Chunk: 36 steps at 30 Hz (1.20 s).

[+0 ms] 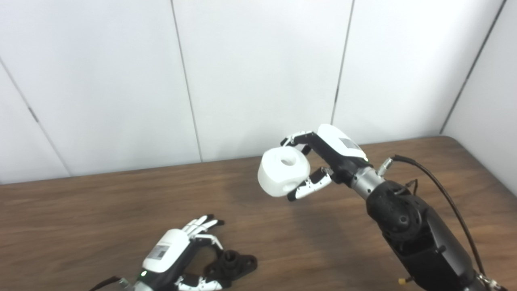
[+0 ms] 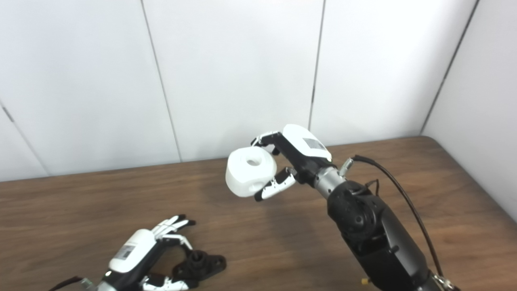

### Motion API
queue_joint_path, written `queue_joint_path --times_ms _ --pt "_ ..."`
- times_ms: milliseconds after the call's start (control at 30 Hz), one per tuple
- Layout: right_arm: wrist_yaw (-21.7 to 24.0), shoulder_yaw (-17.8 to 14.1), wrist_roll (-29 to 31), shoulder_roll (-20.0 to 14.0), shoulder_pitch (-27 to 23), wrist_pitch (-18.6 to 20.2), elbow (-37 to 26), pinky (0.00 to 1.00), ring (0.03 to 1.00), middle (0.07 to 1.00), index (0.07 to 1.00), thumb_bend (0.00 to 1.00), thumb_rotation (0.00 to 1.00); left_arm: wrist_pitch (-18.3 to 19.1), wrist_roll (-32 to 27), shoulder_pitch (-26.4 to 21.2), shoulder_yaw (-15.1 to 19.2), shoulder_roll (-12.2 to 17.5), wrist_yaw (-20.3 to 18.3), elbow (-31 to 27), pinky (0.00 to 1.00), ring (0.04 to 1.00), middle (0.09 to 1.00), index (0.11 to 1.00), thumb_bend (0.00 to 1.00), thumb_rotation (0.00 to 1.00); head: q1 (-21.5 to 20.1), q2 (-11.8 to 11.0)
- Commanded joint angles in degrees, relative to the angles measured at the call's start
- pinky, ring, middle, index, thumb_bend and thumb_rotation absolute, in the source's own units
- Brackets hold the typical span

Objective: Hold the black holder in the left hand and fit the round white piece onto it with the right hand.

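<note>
White piece [image 1: 283, 171] (aloft) in right hand [image 1: 323, 161]

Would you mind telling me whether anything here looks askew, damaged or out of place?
Nothing stands out. The right hand holds the round white piece above the table; the left hand is at the black holder.

No legible text or numbers. The back of the left hand [image 1: 167, 252] and of the right hand [image 1: 323, 155] each carry a small label (print too blurred to read).
</note>
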Motion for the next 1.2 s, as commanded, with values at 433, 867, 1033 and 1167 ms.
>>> queue_joint_path --times_ms 433,867,1033,1167 --pt "4.6 4.5 -0.6 2.7 -1.0 -4.1 -5.0 0.65 0.768 0.758 0.479 0.52 0.13 5.3 6.7 3.0 -6.3 -2.7 -8.8 5.9 0.96 0.981 0.914 0.483 0.52 0.06 3.4 1.7" --pt "6.8 8.5 -1.8 5.0 0.6 -6.9 -2.6 0.69 0.793 0.772 0.480 0.52 0.13 6.9 6.0 3.0 -6.7 -3.5 -9.7 5.0 0.98 0.991 0.922 0.484 0.52 0.06 4.9 3.0" --pt "7.4 9.5 -2.8 5.3 0.7 -7.2 -1.9 0.69 0.797 0.774 0.479 0.52 0.13 6.3 6.4 2.9 -6.8 -3.6 -8.7 5.5 0.98 0.989 0.920 0.483 0.52 0.06 5.1 3.3" --pt "7.5 10.2 -3.4 5.3 0.8 -8.0 -1.1 0.68 0.796 0.774 0.479 0.52 0.13 6.1 6.5 2.9 -6.9 -3.7 -8.4 5.7 0.97 0.987 0.919 0.483 0.52 0.06 5.1 3.3"
